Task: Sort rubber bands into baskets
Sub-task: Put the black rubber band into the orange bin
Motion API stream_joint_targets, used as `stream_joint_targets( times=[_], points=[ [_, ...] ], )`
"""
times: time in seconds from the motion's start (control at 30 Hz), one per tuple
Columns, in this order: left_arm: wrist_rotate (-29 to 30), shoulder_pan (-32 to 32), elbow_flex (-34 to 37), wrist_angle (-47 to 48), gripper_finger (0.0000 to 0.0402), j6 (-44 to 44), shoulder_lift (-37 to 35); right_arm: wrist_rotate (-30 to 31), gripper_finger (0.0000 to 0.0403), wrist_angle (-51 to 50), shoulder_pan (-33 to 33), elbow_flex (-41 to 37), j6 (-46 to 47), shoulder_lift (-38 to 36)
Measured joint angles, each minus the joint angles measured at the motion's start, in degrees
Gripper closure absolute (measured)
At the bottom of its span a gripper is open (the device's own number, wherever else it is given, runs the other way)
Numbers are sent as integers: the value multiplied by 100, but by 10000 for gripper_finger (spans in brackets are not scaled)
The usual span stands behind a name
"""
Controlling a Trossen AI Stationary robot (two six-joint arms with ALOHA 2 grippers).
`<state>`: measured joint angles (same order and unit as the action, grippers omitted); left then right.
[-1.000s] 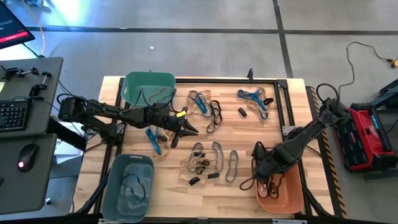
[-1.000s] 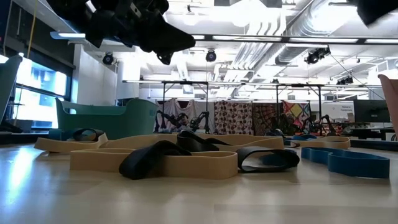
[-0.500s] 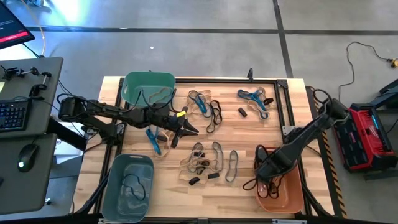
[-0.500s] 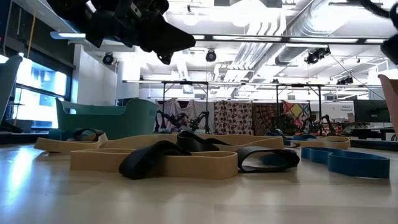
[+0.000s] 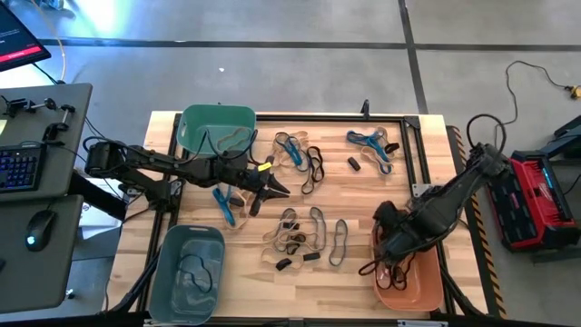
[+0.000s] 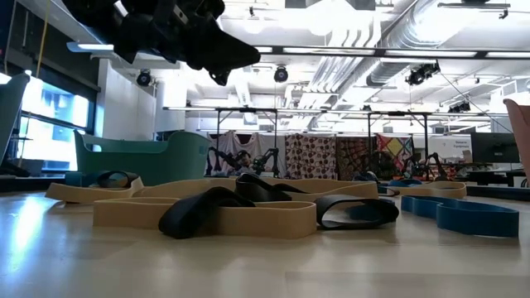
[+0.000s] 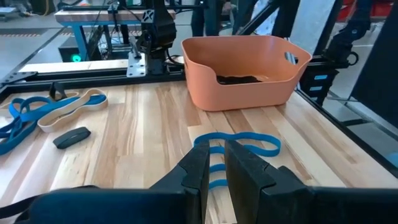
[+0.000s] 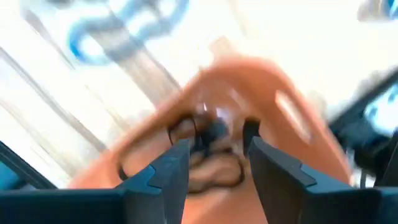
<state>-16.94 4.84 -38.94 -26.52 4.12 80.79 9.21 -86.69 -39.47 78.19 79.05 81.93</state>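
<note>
Over the orange basket (image 5: 413, 283) at the worktop's (image 5: 354, 186) near right corner you have the right pincer (image 5: 392, 254), fingers (image 8: 168, 171) spread apart with nothing between them; its wrist view is blurred but shows dark and tan bands lying in the tub below. Your left pincer (image 5: 272, 188) hangs above the worktop just right of the teal-green basket (image 5: 218, 127), fingers (image 7: 199, 168) nearly together with a narrow gap; whether anything is pinched there you cannot tell. From its wrist view a blue rubber band (image 7: 239, 146) lies flat on the wood ahead of the fingertips, with the orange tub beyond it. Rubber bands are scattered across the worktop: a blue one (image 5: 224, 205) beside the left arm, a blue-and-black tangle (image 5: 300, 156) near the teal tub, a blue-and-tan cluster (image 5: 370, 145) towards the far right, and a tan, grey and black heap (image 5: 304, 234) in the middle. The grey-blue basket (image 5: 186, 272) sits at the near left corner with a dark band inside; the teal tub holds a tan one. Low view shows tan and black bands (image 6: 240, 211) close up, left arm dark overhead.
</note>
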Motion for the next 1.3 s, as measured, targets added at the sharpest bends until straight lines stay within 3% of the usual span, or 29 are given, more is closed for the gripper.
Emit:
stream_joint_targets(
  times=[0.13, 0.3, 0.4, 0.63, 0.9, 1.13, 1.3],
  points=[
    [116, 0, 0, 18, 362, 0, 0, 951, 249, -83, 262, 479, -725, -2],
    [232, 0, 0, 20, 362, 2, 0, 1535, 282, -13, 1261, 486, -1875, -78],
    [232, 0, 0, 30, 362, 11, 0, 1469, 307, 379, 2044, 127, -2688, -193],
    [237, 0, 0, 212, 362, 8, 0, 610, 326, 2698, 3927, -1424, -4530, -369],
    [239, 0, 0, 323, 362, 2, 2, 542, 275, 4261, 5420, -2957, -4941, -350],
    [237, 0, 0, 321, 362, 67, 2, 586, 218, 5888, 5937, -3816, -5465, -350],
    [237, 0, 0, 331, 362, 63, 2, 724, 211, 6336, 6215, -4087, -5664, -350]
  ],
)
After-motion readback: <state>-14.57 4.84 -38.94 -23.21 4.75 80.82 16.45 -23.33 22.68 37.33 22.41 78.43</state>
